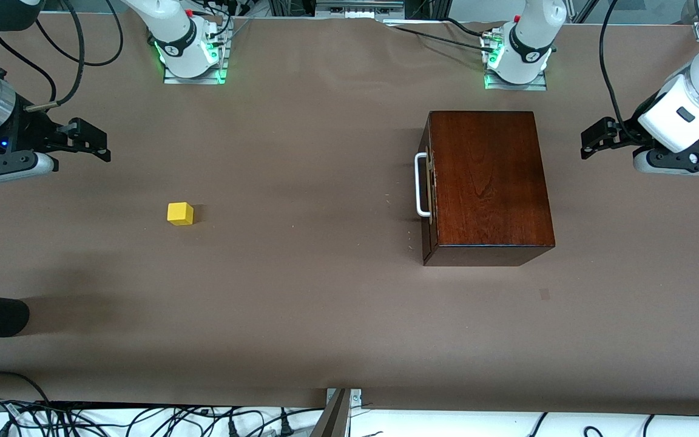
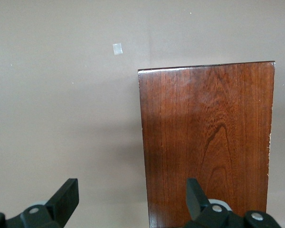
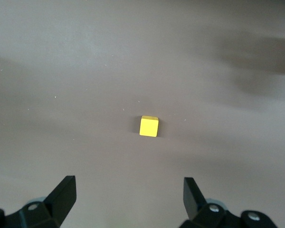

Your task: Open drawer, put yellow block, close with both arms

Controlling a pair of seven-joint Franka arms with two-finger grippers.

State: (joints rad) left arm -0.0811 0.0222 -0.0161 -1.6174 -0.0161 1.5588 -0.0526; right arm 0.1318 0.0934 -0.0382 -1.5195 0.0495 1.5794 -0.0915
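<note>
Two grippers hanging wide open, empty | drawer (image 1: 427, 188) sitting shut in wooden box (image 1: 488, 182), handle (image 1: 420, 185) facing the right arm's end | left gripper (image 1: 592, 141) beside the box's handle-less end | right gripper (image 1: 97, 142) waiting over table (image 1: 301, 303) near yellow block (image 1: 180, 213)

even overhead light, soft shadows – mild glare on the box (image 1: 486, 176) top.

A brown table cover (image 1: 325, 315) is seen, with a small pale patch (image 1: 544, 294) near the front camera and cables (image 1: 143, 419) along the near edge.
</note>
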